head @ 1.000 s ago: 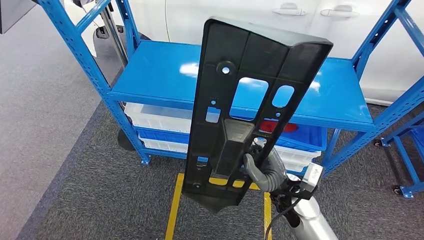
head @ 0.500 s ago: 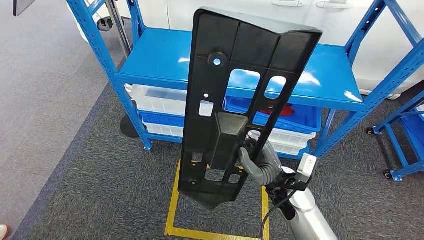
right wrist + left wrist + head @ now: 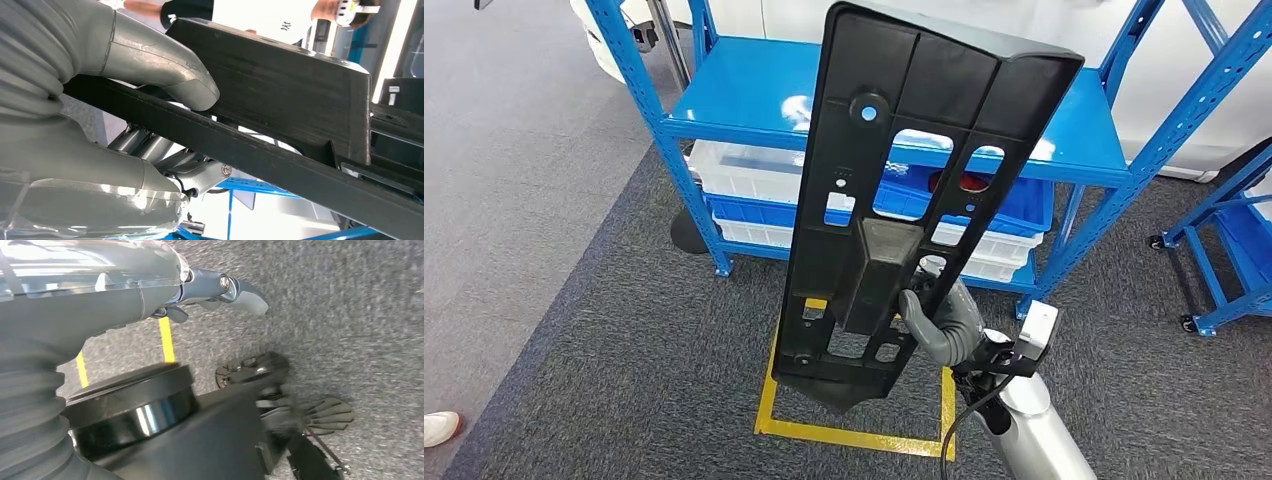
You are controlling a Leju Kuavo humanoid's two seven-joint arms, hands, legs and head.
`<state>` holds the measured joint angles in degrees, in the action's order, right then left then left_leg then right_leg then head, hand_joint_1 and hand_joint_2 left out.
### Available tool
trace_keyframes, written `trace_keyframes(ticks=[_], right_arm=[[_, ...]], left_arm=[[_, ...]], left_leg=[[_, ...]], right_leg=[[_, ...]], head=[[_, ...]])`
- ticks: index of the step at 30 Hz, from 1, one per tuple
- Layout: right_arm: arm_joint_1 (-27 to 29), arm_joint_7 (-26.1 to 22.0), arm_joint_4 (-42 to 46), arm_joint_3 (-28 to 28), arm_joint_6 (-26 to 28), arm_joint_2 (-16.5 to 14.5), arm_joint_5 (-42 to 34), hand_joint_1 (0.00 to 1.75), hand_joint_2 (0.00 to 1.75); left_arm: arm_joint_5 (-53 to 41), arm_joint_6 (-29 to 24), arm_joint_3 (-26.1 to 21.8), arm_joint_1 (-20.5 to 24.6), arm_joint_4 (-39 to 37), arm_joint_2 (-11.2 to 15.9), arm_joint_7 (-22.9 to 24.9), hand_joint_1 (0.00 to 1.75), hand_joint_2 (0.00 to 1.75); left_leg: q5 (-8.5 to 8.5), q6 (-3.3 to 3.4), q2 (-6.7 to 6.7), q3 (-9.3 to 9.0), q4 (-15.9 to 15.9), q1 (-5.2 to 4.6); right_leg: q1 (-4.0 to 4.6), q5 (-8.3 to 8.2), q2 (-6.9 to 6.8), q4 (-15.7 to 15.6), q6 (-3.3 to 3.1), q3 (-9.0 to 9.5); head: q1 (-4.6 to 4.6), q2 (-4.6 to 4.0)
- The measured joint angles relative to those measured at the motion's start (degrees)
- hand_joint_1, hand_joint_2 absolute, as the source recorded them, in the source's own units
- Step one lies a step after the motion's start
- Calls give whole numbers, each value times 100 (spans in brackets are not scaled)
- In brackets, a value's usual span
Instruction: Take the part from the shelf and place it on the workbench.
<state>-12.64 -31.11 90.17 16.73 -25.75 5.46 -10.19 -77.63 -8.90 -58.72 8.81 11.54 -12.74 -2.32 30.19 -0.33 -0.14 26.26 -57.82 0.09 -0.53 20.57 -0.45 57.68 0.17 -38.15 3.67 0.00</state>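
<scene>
A blue metal shelf (image 3: pixel 754 105) fills the top of the head view, with white and blue bins (image 3: pixel 744 185) beneath and yellow floor tape (image 3: pixel 854 437) on grey carpet. Centre frame, the right hand (image 3: pixel 939 322) grips the part (image 3: pixel 904 200), a long black plastic panel with cut-outs, upright; its fingers (image 3: pixel 165 65) wrap one rib. The left hand (image 3: pixel 220 290) hangs over the carpet, holding nothing, its fingers loosely apart.

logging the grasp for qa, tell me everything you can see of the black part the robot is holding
The black plastic part is a long, flat moulded panel with raised ribs, a round hole near the top, several rectangular cut-outs and a boxy raised block near the middle. It stands nearly upright, tilted slightly, in front of the blue shelf. The right robot hand grips its lower right edge, thumb pressed on the panel.
</scene>
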Motion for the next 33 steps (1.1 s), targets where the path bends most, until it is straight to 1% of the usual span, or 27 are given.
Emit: trace_keyframes(ticks=[1,2,3,4,5,6,8,9,10,11,12,13,14,15,16,18,20,22,23,24,25,26,27,29,30,31,33], right_arm=[[-4,-2,1,-8,1,0,5,175,175],[-7,-3,1,-15,1,1,9,175,175],[-7,-2,2,-26,1,1,10,175,175],[-6,9,2,-42,2,2,7,175,175],[-3,26,1,-61,3,2,-1,175,175],[0,48,-1,-80,4,2,-13,175,175],[12,87,-16,-105,5,2,-36,175,175],[23,100,-25,-115,5,3,-43,175,175],[34,112,-32,-125,5,3,-46,175,175],[40,120,-35,-132,5,4,-48,175,175],[43,126,-35,-138,5,4,-49,175,175],[38,130,-34,-141,5,4,-51,175,175],[33,130,-33,-143,5,4,-55,175,175],[30,130,-31,-146,5,4,-59,175,175],[30,130,-30,-149,5,4,-62,175,175],[38,131,-28,-160,3,5,-65,175,175],[37,139,-26,-170,0,4,-85,175,175],[35,153,-26,-173,-7,2,-119,175,175],[38,160,-26,-173,-9,0,-135,175,175],[44,168,-27,-173,-11,0,-148,175,175],[48,179,-28,-173,-11,0,-161,175,175],[50,191,-28,-173,-9,0,-174,175,175],[50,203,-28,-173,-8,-1,-189,175,175],[43,226,-27,-173,-9,-2,-222,175,175],[40,236,-26,-173,-9,-3,-238,175,175],[42,246,-25,-174,-9,-3,-250,175,175],[61,257,-20,-186,-9,-2,-265,175,175]], left_arm=[[-15,-12,2,-2,0,1,-10,0,175],[-29,-20,3,-6,0,1,-15,0,175],[-37,-25,5,-8,0,2,-13,0,175],[-44,-27,7,-9,0,2,-5,0,175],[-54,-29,9,-11,0,2,6,0,175],[-65,-31,10,-13,0,3,17,0,175],[-91,-32,14,-34,0,4,31,0,175],[-101,-31,16,-46,0,4,34,0,175],[-105,-29,18,-55,0,4,36,0,175],[-107,-28,20,-60,0,4,38,0,175],[-108,-28,23,-61,0,3,39,0,175],[-108,-28,26,-61,0,2,40,0,175],[-109,-28,29,-60,0,1,41,0,175],[-110,-28,32,-60,0,1,43,0,175],[-111,-28,34,-60,0,1,45,0,175],[-113,-27,42,-51,0,3,50,0,175],[-115,-26,51,-44,0,5,54,0,175],[-116,-28,54,-61,0,7,63,0,175],[-116,-30,54,-73,0,8,67,0,175],[-116,-33,54,-84,0,10,69,0,175],[-117,-36,54,-89,0,11,70,0,175],[-119,-39,54,-90,0,13,70,0,175],[-121,-42,54,-88,0,14,69,0,175],[-126,-45,55,-88,0,15,69,0,175],[-128,-46,56,-87,0,16,69,0,175],[-130,-46,56,-87,0,16,72,0,175],[-132,-47,58,-80,0,16,76,0,175]], left_leg=[[64,34,-1,-91,164,-16],[40,74,3,-77,195,-21],[-6,116,22,-53,214,-18],[-60,162,44,-18,221,-15],[-118,200,72,25,231,-8],[-169,228,103,78,232,-7],[-253,254,164,186,221,-24],[-285,255,201,236,211,-33],[-307,252,240,275,197,-41],[-318,247,281,304,181,-45],[-319,238,323,319,161,-49],[-313,224,365,330,139,-63],[-305,206,404,340,120,-76],[-297,184,444,348,104,-90],[-292,162,488,355,96,-102],[-270,110,540,359,79,-102],[-87,41,362,457,-156,-83],[306,-20,123,775,-870,-44],[476,-40,81,965,-1284,-24],[558,-57,68,1106,-1579,-7],[511,-67,65,1141,-1647,9],[352,-74,56,1062,-1473,26],[116,-76,11,885,-1090,46],[-203,-68,-240,535,-308,87],[-260,-58,-349,448,-93,95],[-246,-40,-413,430,-27,91],[-282,26,-325,444,-7,87]], right_leg=[[-2,-45,-3,-12,38,6],[-6,-94,-4,-33,79,15],[-20,-100,6,-25,113,1],[-30,-24,17,57,144,-45],[-35,141,29,257,173,-136],[-45,381,37,586,196,-268],[-46,834,36,1374,239,-542],[-45,933,35,1604,247,-585],[-43,922,31,1609,244,-508],[-36,813,15,1373,227,-310],[-22,660,-48,966,196,-27],[13,555,-152,554,149,236],[45,487,-234,241,94,418],[74,468,-292,64,42,506],[96,484,-289,22,-1,505],[73,448,-185,-2,-65,479],[28,402,-89,-43,-130,471],[10,368,20,-56,-167,444],[10,357,83,-51,-170,424],[9,346,151,-45,-167,408],[6,338,222,-35,-160,397],[1,333,295,-23,-149,393],[-6,332,368,-7,-134,391],[-9,327,502,41,-80,358],[-15,313,562,57,-39,324],[-20,292,615,60,5,288],[-39,247,707,45,94,232]], head=[[0,0],[-1,0],[0,0],[-2,0],[-2,0],[-2,0],[-2,0],[-2,0],[-2,0],[-2,0],[-2,0],[-2,0],[-2,0],[-2,0],[-2,0],[-2,0],[-1,0],[0,0],[0,0],[0,0],[0,0],[0,0],[0,0],[-1,0],[-1,0],[-1,0],[-1,0]])
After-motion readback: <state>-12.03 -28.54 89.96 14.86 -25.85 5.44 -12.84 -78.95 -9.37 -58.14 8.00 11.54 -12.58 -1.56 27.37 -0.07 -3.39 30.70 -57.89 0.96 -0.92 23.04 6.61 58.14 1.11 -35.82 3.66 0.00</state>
